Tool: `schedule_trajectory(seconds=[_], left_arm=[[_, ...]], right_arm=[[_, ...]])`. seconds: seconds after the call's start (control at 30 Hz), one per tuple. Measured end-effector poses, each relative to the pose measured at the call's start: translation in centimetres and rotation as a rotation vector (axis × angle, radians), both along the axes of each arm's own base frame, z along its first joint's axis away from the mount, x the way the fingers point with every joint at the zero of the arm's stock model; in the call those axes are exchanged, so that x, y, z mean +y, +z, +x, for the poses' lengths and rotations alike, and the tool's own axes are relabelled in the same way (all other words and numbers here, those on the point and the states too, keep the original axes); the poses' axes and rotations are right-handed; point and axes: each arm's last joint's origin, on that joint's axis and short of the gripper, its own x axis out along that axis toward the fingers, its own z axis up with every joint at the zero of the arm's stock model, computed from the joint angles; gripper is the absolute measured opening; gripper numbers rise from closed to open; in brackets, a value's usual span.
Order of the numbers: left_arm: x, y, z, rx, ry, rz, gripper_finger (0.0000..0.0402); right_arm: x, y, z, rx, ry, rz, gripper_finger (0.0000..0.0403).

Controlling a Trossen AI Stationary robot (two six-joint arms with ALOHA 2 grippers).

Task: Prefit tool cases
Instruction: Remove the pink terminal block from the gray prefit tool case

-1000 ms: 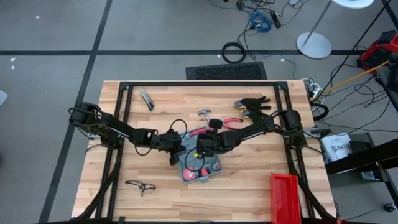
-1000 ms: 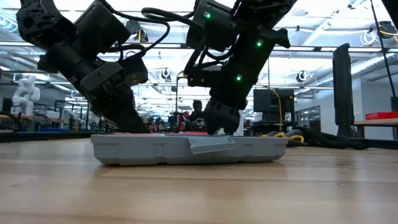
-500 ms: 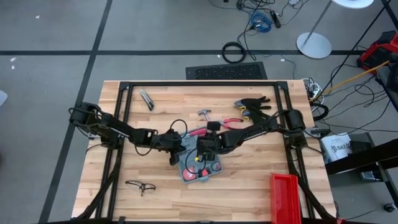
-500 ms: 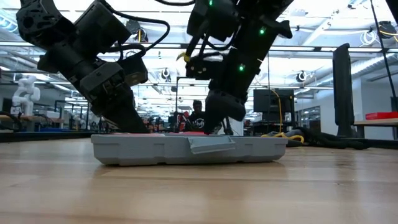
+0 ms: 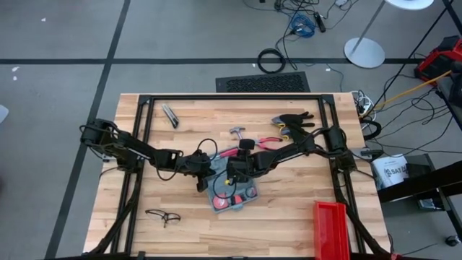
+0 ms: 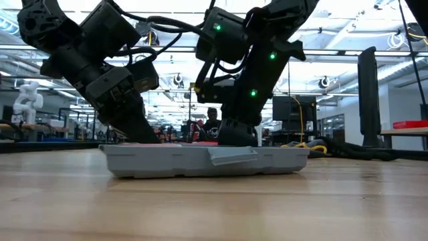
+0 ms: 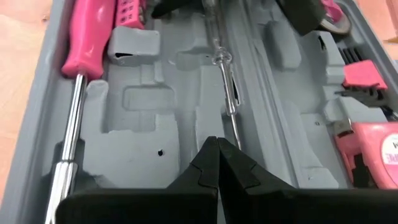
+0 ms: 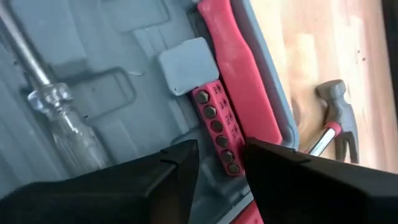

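High view, tool case: The tool case [image 5: 232, 193] lies open near the middle of the desk [image 5: 289, 209], a bit toward the front edge.
High view, grippers: The left gripper [image 5: 209, 178] is over the left end of the case. The right gripper [image 5: 232, 179] is over the case too, just beside the left one.
High view, other things: A hammer [image 5: 237, 133] and pliers [image 5: 268, 141] lie behind the case. A red bin [image 5: 331, 229] sits at the front right corner. Glasses [image 5: 163, 215] lie near the front left. A small folded knife [image 5: 170, 115] lies near the back left.
Low view, tool case: The grey case [image 6: 204, 160] sits flat on the desk [image 6: 214, 207]. Both arms come down into it from above.
Low view, room: A person [image 6: 212, 122] shows far behind the desk.
Left wrist view, gripper: The left gripper [image 7: 217, 163] has its 2 fingers pressed together with nothing between them. It is low over the grey tray.
Left wrist view, tools: A pink-handled screwdriver [image 7: 84, 74] lies along 1 side of the tray. A clear-handled screwdriver [image 7: 222, 68] lies in the middle. A pink tape measure [image 7: 373, 160] is at the other side.
Right wrist view, gripper: The right gripper [image 8: 221, 163] has its 2 fingers spread a little apart, pinching nothing.
Right wrist view, tools: Just past the fingers is a red strip of bits [image 8: 217, 130], next to a red handle [image 8: 239, 74]. The clear-handled screwdriver [image 8: 59, 118] lies in the tray. The hammer [image 8: 336, 118] lies on the desk outside the case.
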Motion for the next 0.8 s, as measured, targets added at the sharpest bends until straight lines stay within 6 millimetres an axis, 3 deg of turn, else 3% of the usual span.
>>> schedule_trajectory(seconds=[0.1,0.23,0.5,0.8], left_arm=[[-0.01,0.0,0.0,0.0,-0.002,-0.002,0.0],[0.0,0.01,0.01,-0.001,-0.002,-0.003,0.0],[-0.01,0.01,0.01,0.0,-0.005,-0.005,0.0],[-0.03,0.01,0.01,0.0,-0.009,-0.01,0.0]], right_arm=[[-0.05,-0.06,0.03,0.0,-0.003,-0.024,0.0084],[-0.04,-0.04,0.1,0.009,0.022,-0.039,0.0016],[0.28,0.52,0.12,-0.04,0.003,-0.038,0.0],[0.65,0.87,0.18,-0.029,0.074,0.014,0.0011]])
